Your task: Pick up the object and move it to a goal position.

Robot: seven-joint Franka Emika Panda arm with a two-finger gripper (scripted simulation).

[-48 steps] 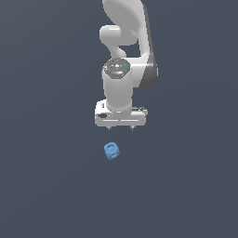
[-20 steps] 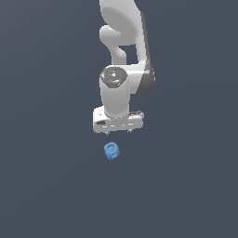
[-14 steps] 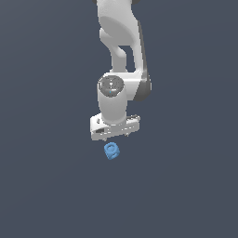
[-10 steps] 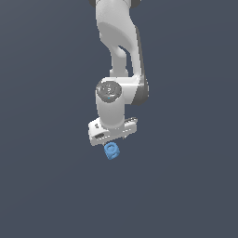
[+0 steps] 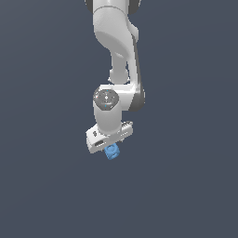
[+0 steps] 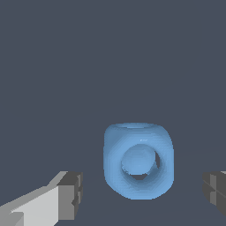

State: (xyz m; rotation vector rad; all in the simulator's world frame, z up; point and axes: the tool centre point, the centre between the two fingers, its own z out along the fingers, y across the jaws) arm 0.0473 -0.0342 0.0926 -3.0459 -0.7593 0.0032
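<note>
In the wrist view, the left dark pad (image 6: 73, 194), the small light-blue rounded block with a ring-shaped hollow (image 6: 137, 161) on the grey tabletop (image 6: 110, 66), then the right pad: the tool (image 5: 109, 141) is still above the block, spread, and has yet to descend before it can clamp.

Smooth matt light-blue object (image 6: 137, 161) (plastic-looking), glossy white arm (image 5: 114, 42) shell.

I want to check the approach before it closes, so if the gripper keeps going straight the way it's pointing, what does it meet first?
The gripper points down at the light-blue object, which sits below its open fingers without touching them. Going on, the fingers would probably pass either side and meet the gray surface, though depth is unclear.
</note>
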